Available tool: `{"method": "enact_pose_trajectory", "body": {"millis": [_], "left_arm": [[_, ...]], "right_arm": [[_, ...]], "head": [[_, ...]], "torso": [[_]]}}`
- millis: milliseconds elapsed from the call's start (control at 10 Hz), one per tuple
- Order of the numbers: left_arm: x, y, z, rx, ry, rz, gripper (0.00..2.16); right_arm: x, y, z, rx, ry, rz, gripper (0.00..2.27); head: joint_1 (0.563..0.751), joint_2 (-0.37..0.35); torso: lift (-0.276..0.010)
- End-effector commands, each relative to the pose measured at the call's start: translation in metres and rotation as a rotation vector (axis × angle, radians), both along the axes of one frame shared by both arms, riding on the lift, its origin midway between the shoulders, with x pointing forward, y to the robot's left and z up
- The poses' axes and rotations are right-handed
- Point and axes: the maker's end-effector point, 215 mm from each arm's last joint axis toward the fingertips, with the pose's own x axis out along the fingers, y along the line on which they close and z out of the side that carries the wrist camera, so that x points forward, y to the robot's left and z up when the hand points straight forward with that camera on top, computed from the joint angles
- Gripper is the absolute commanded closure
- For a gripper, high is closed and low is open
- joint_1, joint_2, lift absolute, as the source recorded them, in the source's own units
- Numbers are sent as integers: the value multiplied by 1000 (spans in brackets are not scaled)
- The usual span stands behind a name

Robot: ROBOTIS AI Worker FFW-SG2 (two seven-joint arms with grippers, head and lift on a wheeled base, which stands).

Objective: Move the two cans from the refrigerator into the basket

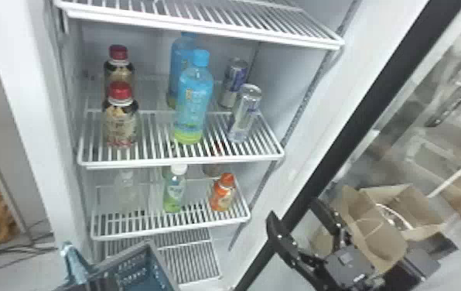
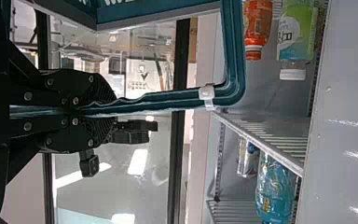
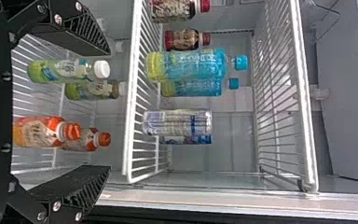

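Printed labels are borne by the front blue bottle (image 1: 195, 101) and front orange bottle (image 1: 222, 193). No wording can be read reliably.

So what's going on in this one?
The robot's left gripper is closed on the handle of a basket. Its right gripper is open and empty, in front of the refrigerator. The front can and the back can both stand on a shelf beside the blue bottles, so neither has been moved into the basket yet.
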Motion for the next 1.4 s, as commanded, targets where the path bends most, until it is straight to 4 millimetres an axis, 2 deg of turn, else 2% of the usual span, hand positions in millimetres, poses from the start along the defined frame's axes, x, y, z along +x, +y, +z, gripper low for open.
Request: {"method": "enact_pose_trajectory", "body": {"millis": [0, 400, 800, 1300], "left_arm": [[0, 0, 0, 0, 1, 0, 1191], [1, 1, 1, 0, -2, 2, 1191], [2, -1, 1, 4, -5, -3, 1191], [3, 0, 2, 10, -10, -9, 1191]], "right_arm": [[11, -3, 3, 4, -22, -13, 197], [47, -6, 13, -32, -80, -27, 197], [82, 3, 5, -7, -95, -17, 202], [129, 4, 31, -3, -166, -26, 202]], "head": [[695, -350], [695, -345], [695, -321], [695, -294]], "torso": [[-25], [-25], [-25], [-25]]}}
